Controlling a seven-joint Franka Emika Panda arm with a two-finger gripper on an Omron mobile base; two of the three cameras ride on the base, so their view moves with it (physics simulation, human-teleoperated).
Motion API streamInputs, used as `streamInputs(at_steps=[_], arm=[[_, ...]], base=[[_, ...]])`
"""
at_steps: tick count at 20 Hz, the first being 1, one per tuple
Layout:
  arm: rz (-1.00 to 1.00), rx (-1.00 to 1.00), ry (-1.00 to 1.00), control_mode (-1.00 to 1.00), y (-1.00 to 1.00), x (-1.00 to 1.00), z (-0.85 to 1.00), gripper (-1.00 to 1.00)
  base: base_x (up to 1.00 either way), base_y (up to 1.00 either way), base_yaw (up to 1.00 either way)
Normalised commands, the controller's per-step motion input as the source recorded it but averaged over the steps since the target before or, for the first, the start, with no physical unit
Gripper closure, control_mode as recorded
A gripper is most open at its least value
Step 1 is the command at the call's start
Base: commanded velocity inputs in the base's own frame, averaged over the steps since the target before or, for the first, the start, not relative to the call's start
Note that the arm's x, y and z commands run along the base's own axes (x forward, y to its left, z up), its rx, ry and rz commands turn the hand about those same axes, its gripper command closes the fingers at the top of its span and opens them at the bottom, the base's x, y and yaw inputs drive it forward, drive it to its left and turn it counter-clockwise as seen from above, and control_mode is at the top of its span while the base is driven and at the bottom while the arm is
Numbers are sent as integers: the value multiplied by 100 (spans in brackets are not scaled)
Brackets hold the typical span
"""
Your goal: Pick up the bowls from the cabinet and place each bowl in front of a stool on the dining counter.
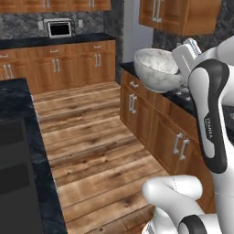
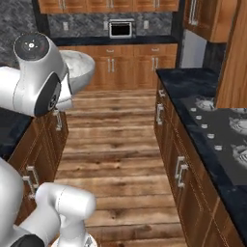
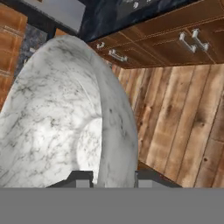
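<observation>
A white-grey marbled bowl (image 1: 157,68) hangs in the air over the wooden floor, tilted only slightly. My gripper (image 3: 114,179) is shut on its rim, with one finger inside (image 3: 81,178) and one outside the wall. In the hand view the bowl (image 3: 57,118) takes up the left half. From the right base view the bowl (image 2: 79,70) peeks out behind my arm's big joint. The black marbled dining counter (image 1: 18,103) lies to the left, its corner (image 2: 9,125) low under the arm. A reddish-brown wall cabinet (image 1: 176,16) with silver bar handles hangs at the upper right.
A stone counter with a gas hob (image 2: 217,120) runs along the right over lower drawer cabinets (image 1: 151,119). More base cabinets and a microwave (image 1: 59,28) line the far wall. A wooden floor aisle (image 2: 116,144) runs between the two counters.
</observation>
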Motion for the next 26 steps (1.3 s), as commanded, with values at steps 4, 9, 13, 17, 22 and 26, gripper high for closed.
streamInputs(at_steps=[4,9,13,17,22,26], arm=[[0,0,0,100,0,0,0,100],[0,0,0,100,0,0,0,100],[0,0,0,100,0,0,0,100],[0,0,0,100,0,0,0,100],[0,0,0,100,0,0,0,100],[0,0,0,100,0,0,0,100]], base=[[99,3,34],[100,-43,1],[100,-56,-2],[100,-29,0],[100,-3,3],[100,0,0]])
